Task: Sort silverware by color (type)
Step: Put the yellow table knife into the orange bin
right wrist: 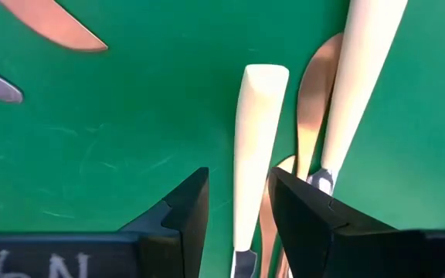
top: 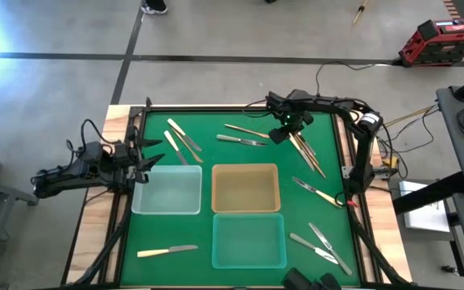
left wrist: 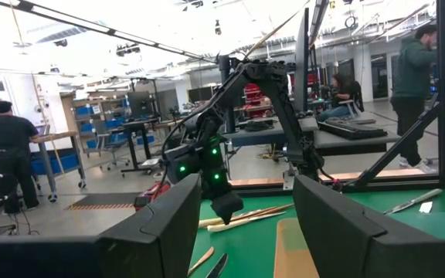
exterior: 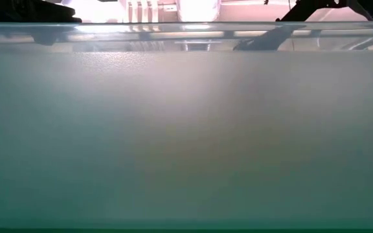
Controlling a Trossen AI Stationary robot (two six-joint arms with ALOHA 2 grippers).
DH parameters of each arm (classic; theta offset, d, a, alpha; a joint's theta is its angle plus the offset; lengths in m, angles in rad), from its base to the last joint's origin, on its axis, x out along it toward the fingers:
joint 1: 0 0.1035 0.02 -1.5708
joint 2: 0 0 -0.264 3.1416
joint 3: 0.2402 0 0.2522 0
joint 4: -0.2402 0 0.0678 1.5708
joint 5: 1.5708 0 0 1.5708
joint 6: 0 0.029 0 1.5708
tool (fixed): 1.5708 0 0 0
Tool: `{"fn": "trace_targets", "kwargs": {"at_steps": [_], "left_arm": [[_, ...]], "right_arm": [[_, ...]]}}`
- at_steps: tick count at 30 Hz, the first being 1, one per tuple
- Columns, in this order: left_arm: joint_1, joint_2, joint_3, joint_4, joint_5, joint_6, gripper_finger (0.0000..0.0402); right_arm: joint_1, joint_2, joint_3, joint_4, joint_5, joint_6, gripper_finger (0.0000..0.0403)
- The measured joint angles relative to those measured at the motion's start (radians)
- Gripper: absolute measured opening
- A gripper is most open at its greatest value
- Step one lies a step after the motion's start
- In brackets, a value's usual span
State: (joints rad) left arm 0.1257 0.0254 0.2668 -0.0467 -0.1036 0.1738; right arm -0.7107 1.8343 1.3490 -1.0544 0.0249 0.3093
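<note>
My right gripper point(top: 283, 131) is down over a bundle of silverware point(top: 306, 151) near the table's far right. It is open. In the right wrist view its fingers point(right wrist: 188, 212) stand on either side of a cream handle point(right wrist: 252, 154) without touching it. Copper pieces point(right wrist: 309, 116) and a second cream handle point(right wrist: 361, 69) lie right beside it. My left gripper point(top: 141, 157) waits open at the table's left edge, by the clear tray point(top: 167, 208). More silverware lies flat on the green mat: far left point(top: 184, 138), far middle point(top: 244, 135), right point(top: 319, 192), near right point(top: 322, 244), near left point(top: 167, 251).
Three shallow square trays sit mid-table: the clear one, an amber one point(top: 246, 167) and a teal one point(top: 248, 264). A tray wall point(exterior: 186, 129) fills the low view. People stand in the room beyond point(left wrist: 6, 154). Silverware lies on the green mat between the trays and the far edge.
</note>
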Motion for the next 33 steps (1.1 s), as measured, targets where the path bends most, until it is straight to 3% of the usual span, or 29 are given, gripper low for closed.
{"fn": "trace_targets", "kwargs": {"at_steps": [9, 13, 21, 28, 33], "left_arm": [[0.000, 0.000, 0.000, 0.000, 0.000, 0.000, 0.0192], [0.000, 0.000, 0.000, 0.000, 0.000, 0.000, 0.0192], [0.000, 0.000, 0.000, 0.000, -0.001, 0.000, 0.0192], [0.000, 0.000, 0.000, 0.000, -0.001, 0.000, 0.0192], [0.000, 0.000, 0.000, 0.000, -0.001, 0.000, 0.0192]], "right_arm": [[-0.023, 0.043, 0.000, 0.050, -0.008, -0.040, 0.0128], [-0.041, 0.091, 0.003, 0.052, -0.070, -0.059, 0.0128], [-0.048, 0.152, 0.005, 0.048, -0.095, -0.074, 0.0127], [-0.048, 0.138, 0.002, 0.049, -0.098, -0.081, 0.0067], [-0.048, 0.122, 0.006, 0.044, -0.101, -0.087, 0.0066]]}}
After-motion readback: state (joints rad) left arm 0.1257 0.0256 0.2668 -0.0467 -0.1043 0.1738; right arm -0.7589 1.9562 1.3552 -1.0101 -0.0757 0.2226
